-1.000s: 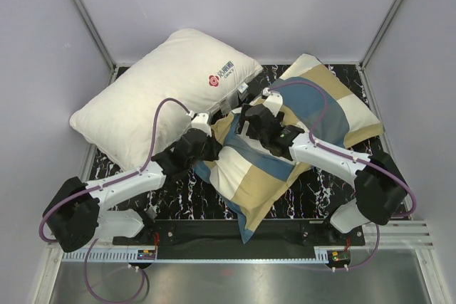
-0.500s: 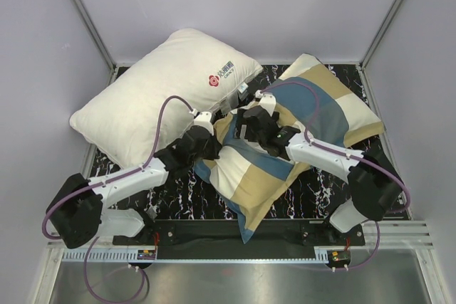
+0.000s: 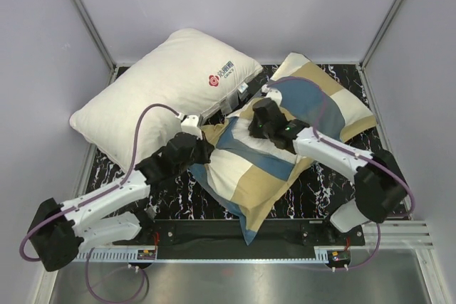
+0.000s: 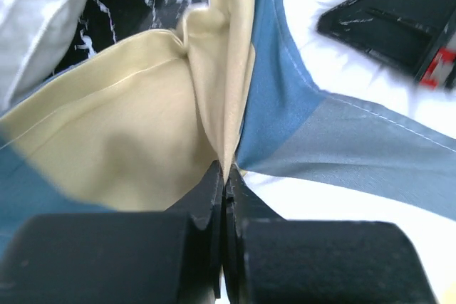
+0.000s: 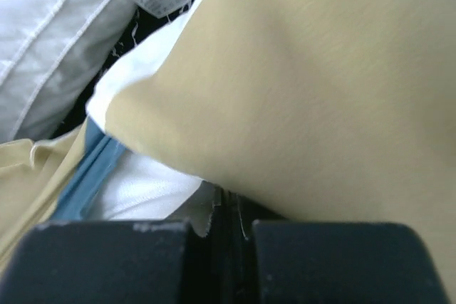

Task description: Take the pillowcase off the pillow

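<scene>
**Two claws pinch the checked cover near its middle**

The pillowcase [image 3: 249,176] lies slanted on the worktop [image 3: 313,190]. Its long way runs from the near middle of the worktop up to the far right corner. The pillow is out of it, so the cover looks loose and crumpled.

The left claw [image 3: 205,146] is at the left edge of the cover, about halfway along it. Its fingers are pressed together on a fold of tan cloth, and the left wrist view shows the cloth bunching up into them. From this claw, most of the cover lies to the right, some running near and some running far.

The right claw [image 3: 256,124] sits on top of the cover, a little farther back and near the left claw. It is pinching too, with tan and white cloth caught between its fingers. Both claws touch the cover, so neither is closer than the other.

The white pillow [image 3: 157,97], the one with the red mark, lies just beside the cover on the far left.

I think the next pull has to go along the slant. I cannot see which end is open.
</scene>
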Robot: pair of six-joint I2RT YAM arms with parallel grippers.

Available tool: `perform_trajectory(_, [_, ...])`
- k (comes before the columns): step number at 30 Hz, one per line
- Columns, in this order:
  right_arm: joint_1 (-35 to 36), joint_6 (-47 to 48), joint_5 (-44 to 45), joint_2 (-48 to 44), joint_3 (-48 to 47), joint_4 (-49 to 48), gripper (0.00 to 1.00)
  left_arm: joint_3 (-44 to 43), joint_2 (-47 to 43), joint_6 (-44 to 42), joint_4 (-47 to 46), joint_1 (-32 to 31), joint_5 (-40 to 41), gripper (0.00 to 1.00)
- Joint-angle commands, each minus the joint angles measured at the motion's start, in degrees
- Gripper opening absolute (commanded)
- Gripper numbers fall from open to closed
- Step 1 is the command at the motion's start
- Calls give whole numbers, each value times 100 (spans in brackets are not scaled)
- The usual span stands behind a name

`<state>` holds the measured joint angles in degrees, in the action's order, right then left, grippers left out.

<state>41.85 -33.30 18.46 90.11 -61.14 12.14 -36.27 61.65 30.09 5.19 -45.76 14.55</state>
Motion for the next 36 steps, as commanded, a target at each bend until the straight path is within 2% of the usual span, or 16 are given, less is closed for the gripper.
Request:
perform_trajectory(1, [-870,490,325,-747,191,1360,0,173,-819,-170,992,32,716,0])
perform_trajectory(5, [-1494,745,527,-1809,182,1598,0,190,-1435,-143,1326,49,839,0])
perform_trajectory(8, [-1872,877,633,-2224,243,1782,0,278,-1541,-117,1406,58,883,0])
perform_trajectory(15, [-2567,825,554,-2796,1085,1757,0,612,-1357,242,1415,76,1041,0])
perform_trajectory(19, [-2646,711,46,-2928,1482,1467,0,796,-1077,296,994,93,840,0])
perform_trajectory(22, [-2646,606,-455,-2928,1781,1134,0,902,-419,235,125,76,384,0])
perform_trajectory(27, [-2629,456,-958,-3025,2124,746,0,745,1374,331,-895,-29,14,0])
perform_trajectory(29, [-2629,508,-1090,-3095,2124,772,0,692,1796,358,-1072,-117,-31,0])
perform_trajectory(33, [-2611,780,-1265,-3429,2028,965,0,674,2026,437,-1380,-188,-92,0])
perform_trajectory(35, [-2568,842,-1397,-3701,1888,1123,11,622,2079,428,-1381,-205,-101,0])
perform_trajectory(36, [-2541,912,-1458,-3789,1687,1228,31,595,2123,419,-1354,-214,-110,0])
